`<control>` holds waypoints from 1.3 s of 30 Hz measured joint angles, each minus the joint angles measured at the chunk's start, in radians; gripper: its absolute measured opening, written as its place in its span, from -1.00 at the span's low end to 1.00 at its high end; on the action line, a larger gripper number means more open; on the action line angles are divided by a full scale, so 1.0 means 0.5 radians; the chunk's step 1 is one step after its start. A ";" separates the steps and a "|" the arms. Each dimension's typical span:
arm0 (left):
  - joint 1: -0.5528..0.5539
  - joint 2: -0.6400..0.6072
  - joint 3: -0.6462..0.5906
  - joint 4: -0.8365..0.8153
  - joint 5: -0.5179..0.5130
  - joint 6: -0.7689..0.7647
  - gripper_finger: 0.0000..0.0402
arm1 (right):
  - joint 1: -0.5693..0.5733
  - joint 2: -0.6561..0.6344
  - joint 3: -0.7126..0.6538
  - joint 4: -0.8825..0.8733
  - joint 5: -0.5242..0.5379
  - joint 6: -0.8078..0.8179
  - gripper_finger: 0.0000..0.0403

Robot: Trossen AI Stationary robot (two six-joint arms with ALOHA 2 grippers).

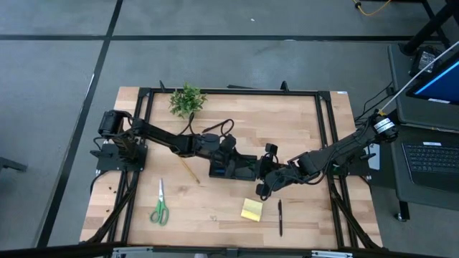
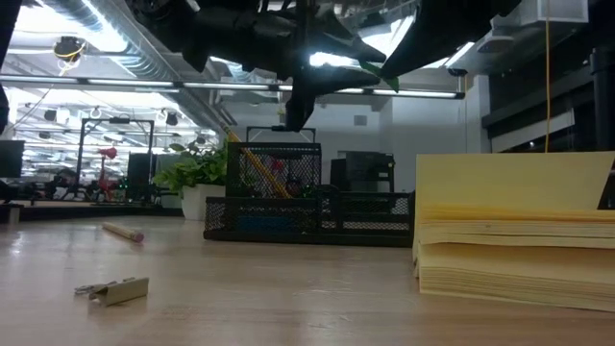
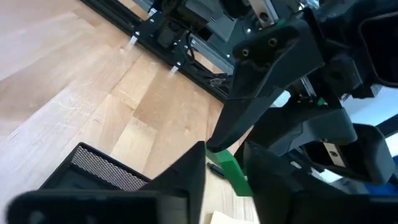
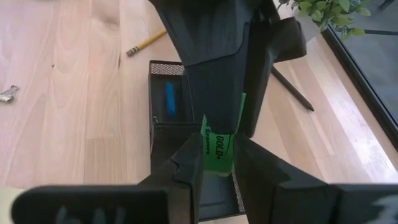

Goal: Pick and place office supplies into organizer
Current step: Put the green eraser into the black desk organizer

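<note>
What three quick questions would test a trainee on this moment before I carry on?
1. True or false: the scissors already lie in the organizer.
2. Multiple choice: the left gripper and the right gripper meet over the organizer. Which item do the right gripper's fingers pinch? A) a black pen B) the green piece C) a pencil
3. Fill in: the small block lying in an organizer compartment is ____ in colour.

Key: 1 false, they lie on the table; 2 B; 3 blue.
</note>
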 joint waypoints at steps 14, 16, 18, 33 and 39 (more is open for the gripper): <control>-0.016 0.000 -0.001 -0.020 0.103 0.140 -0.92 | 0.002 0.000 0.000 0.010 -0.010 0.000 -0.58; -0.016 0.000 -0.001 -0.021 0.109 0.170 -0.94 | 0.002 0.000 0.000 0.009 -0.009 0.000 -0.58; -0.016 0.000 -0.001 -0.021 0.111 0.190 -0.94 | 0.002 0.000 0.000 0.009 -0.008 0.000 -0.58; 0.021 -0.178 -0.016 -0.237 0.158 0.438 -0.94 | -0.001 0.000 0.087 -0.029 0.011 -0.208 -0.58; -0.019 -0.335 -0.015 -0.526 0.071 0.634 -0.94 | 0.000 0.000 0.202 -0.237 0.143 -0.204 -0.58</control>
